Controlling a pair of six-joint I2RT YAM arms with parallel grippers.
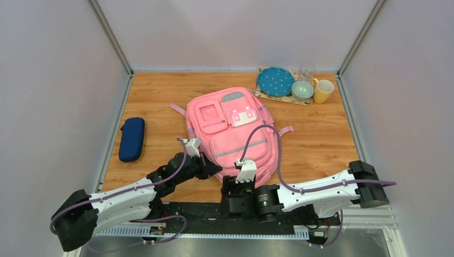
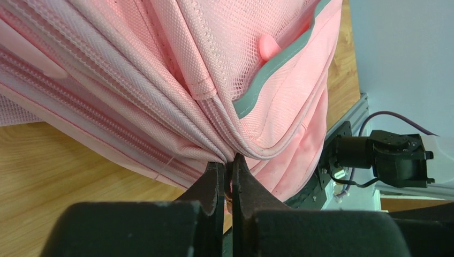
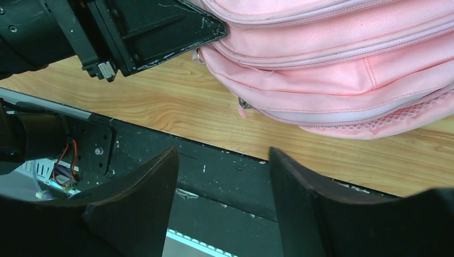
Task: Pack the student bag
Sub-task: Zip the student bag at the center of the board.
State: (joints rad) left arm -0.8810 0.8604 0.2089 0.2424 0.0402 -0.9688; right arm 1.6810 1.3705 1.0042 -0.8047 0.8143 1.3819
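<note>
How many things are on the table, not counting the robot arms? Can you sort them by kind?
Bags: 1, large pink fabric backpack
Cases: 1, navy blue zip case
Dishes: 4, blue dotted plate, pale green bowl, yellow mug, clear glass
Trays: 1, patterned tray under the plate
Total: 7

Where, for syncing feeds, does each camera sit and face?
Top external: overhead, behind the robot, facing down on the table; left arm, right arm show.
Left wrist: looks along the left gripper, shut on the student bag.
Right wrist: low, near edge, faces the bag's bottom; right gripper open.
Shared: the bag in all; right wrist sees left gripper.
</note>
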